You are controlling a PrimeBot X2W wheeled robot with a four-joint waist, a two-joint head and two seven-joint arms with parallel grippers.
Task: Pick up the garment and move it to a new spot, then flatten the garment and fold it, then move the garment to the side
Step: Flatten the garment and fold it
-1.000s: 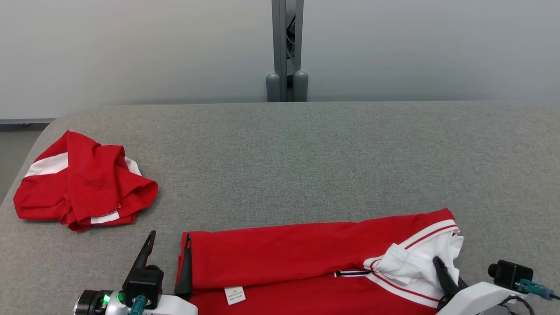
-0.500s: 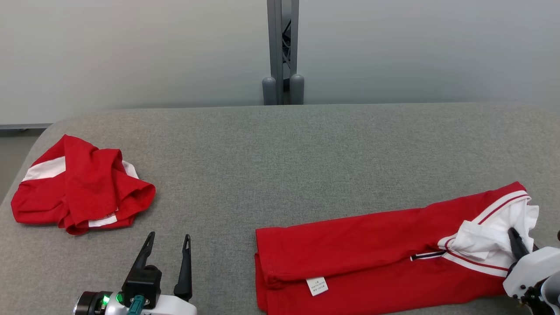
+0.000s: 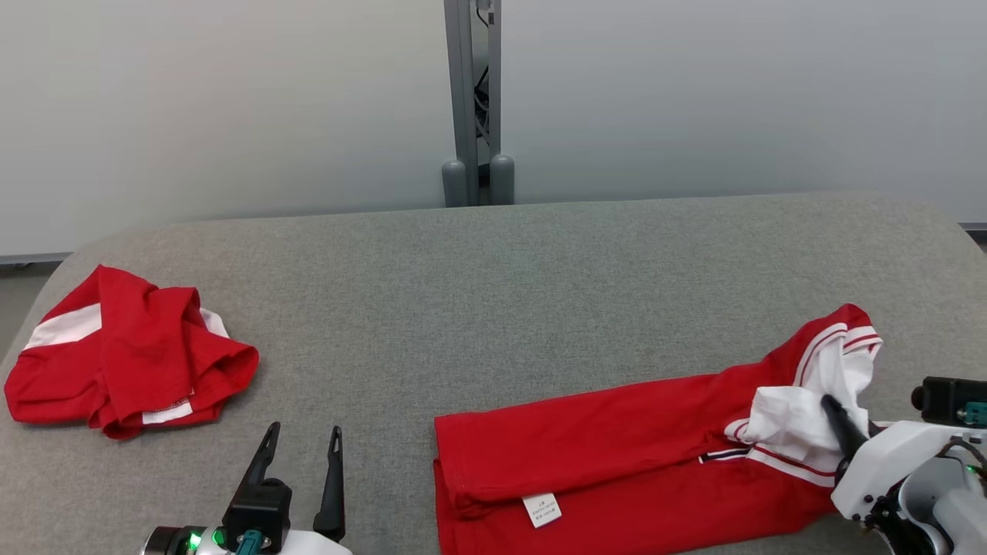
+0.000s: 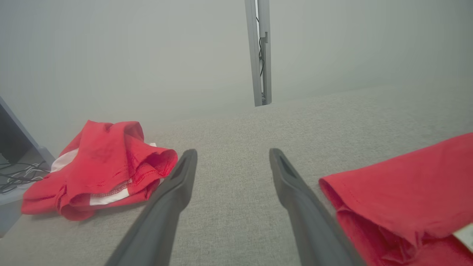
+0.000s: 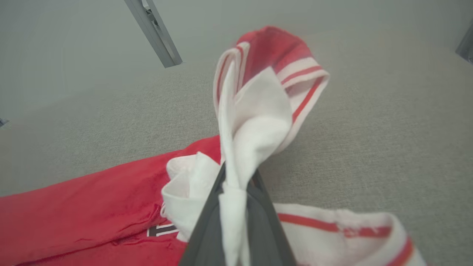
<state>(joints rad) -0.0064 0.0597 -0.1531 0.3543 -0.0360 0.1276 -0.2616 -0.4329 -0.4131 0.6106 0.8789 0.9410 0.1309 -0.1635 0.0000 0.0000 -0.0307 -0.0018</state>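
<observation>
Garment [image 3: 617, 439] dragged rightward, white end pinched in right claw [image 3: 831, 405]

Left tool [image 4: 232, 155] has its fingers spread wide over the grey worktop [image 4: 332, 118], crumpled red-and-white cloth [image 4: 99, 166] off to the left, folded red garment [image 4: 399, 184] just right of it.

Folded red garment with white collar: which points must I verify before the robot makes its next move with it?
1. Right gripper shut on the white collar of the folded red garment: ok.
2. Left gripper open, apart from this garment: ok.
3. Fold flat: not ok, collar end bunched and lifted.
4. Crumpled red and white garment at the left, apart: ok.
5. Garment's near edge on the grey fabric table: cannot tell, cut off in the head view.
</observation>
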